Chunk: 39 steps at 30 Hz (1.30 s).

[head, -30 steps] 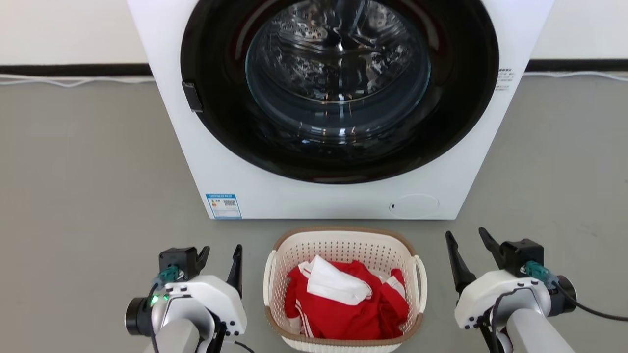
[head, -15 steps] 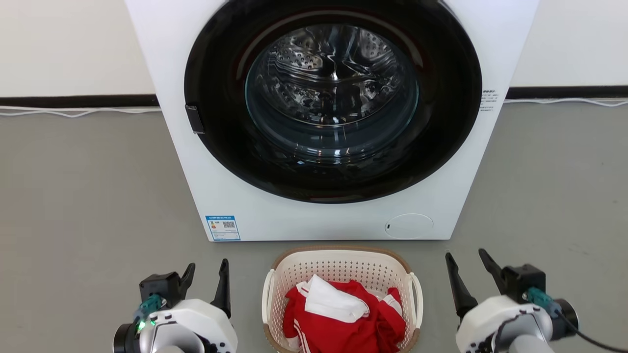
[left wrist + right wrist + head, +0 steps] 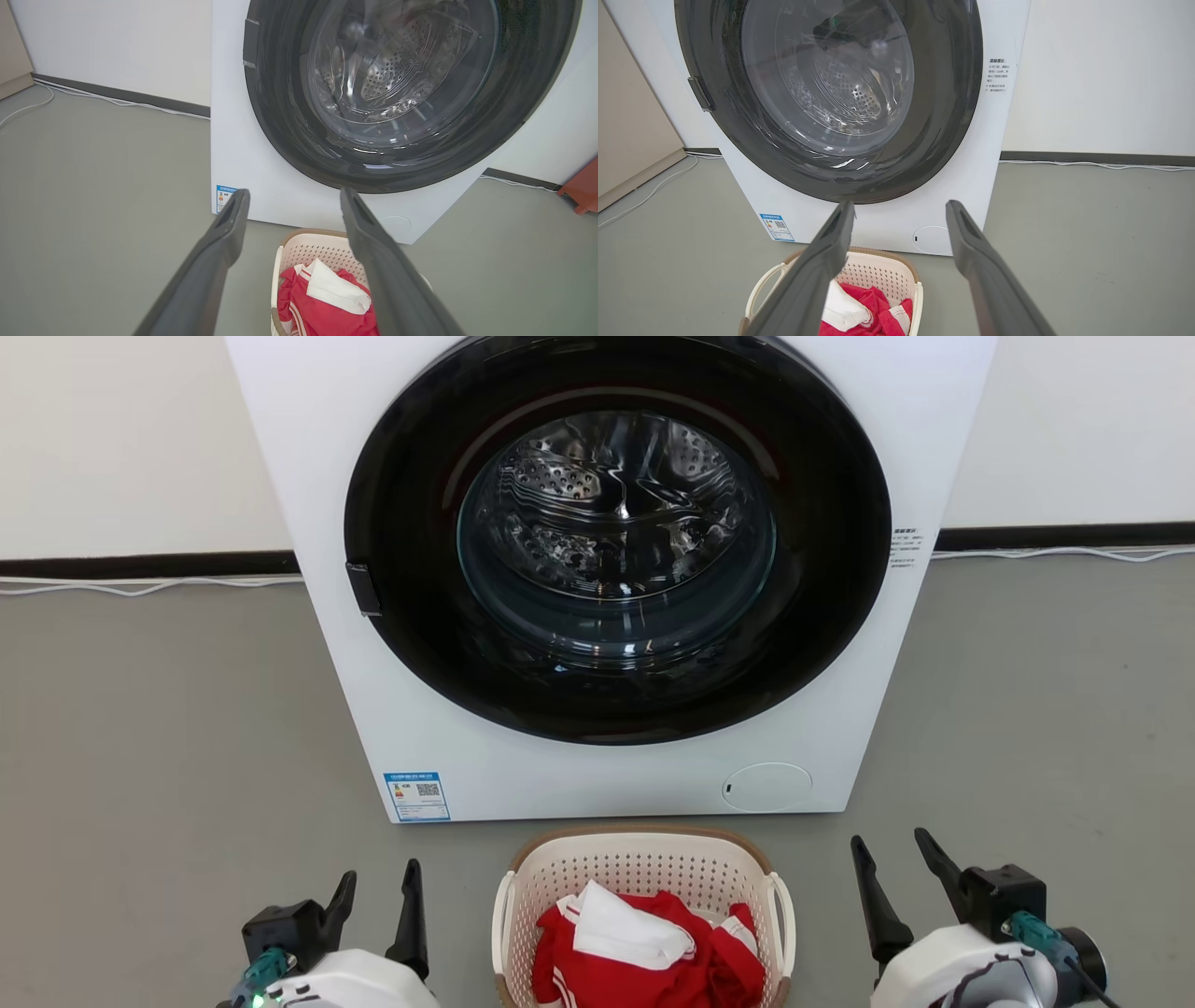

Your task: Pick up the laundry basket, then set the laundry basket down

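The cream perforated laundry basket with its tan rim stands on the grey floor just in front of the washing machine, holding red and white clothes. It also appears low in the left wrist view as basket and in the right wrist view as basket. My left gripper is open, to the left of the basket and apart from it. My right gripper is open, to the right of the basket, touching nothing. In both wrist views, left gripper and right gripper have empty spread fingers.
A big white washing machine with a dark round door stands straight ahead against the wall. White cables run along the skirting. Grey floor spreads on both sides. A red-orange object sits at the far right.
The whole head picture has shifted down, so the camera moved; basket and grippers now sit lower in frame. Both grippers stay open beside the basket.
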Tool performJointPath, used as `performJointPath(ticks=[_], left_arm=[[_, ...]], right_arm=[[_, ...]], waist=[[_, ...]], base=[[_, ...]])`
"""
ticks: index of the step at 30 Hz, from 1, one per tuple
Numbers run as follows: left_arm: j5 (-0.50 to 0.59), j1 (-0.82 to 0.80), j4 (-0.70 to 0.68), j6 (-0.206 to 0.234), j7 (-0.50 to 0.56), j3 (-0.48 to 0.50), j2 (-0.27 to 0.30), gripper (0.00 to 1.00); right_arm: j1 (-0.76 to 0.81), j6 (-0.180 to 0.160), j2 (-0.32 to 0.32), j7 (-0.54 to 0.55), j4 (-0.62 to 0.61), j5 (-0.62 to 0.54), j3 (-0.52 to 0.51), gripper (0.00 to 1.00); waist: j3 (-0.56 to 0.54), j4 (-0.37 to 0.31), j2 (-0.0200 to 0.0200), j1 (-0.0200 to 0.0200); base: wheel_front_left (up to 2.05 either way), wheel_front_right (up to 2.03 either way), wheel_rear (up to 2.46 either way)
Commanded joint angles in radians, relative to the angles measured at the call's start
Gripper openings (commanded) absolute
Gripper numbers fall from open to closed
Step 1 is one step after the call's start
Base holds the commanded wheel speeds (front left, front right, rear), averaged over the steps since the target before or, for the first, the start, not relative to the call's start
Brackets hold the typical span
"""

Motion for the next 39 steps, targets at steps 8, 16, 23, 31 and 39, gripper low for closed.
performJointPath(ticks=[8,16,23,31,39], left_arm=[[0.027,0.013,-0.051,-0.011,-0.006,0.067,-0.002,1.0],[0.037,0.016,-0.052,-0.013,-0.006,0.082,-0.008,1.0],[0.029,0.073,0.02,-0.011,0.001,0.049,-0.021,0.0],[-0.046,0.071,0.008,-0.02,0.027,0.065,-0.021,0.0],[-0.126,0.067,-0.013,-0.03,0.048,0.077,-0.021,0.0]], right_arm=[[0.009,0.006,0.002,-0.014,-0.05,0.006,0.024,1.0],[0.016,0.006,0.002,-0.014,-0.06,0.009,0.023,1.0],[0.069,-0.001,0.004,0.002,0.009,0.009,0.002,0.0],[0.068,-0.001,0.004,0.031,-0.005,0.102,-0.012,0.0],[0.071,0.0,0.004,0.049,-0.034,0.203,-0.014,0.0]], waist=[[-0.015,-0.003,-0.0001,0.0],[-0.017,-0.005,-0.0001,0.0],[-0.017,-0.005,-0.0001,0.0],[-0.013,-0.004,-0.0001,0.002],[-0.004,-0.003,-0.0001,0.0001]], base=[[0.0,0.0,0.0],[0.0,0.0,0.0],[0.0,0.0,0.0],[0.0,0.0,0.0],[0.0,0.0,0.0]])
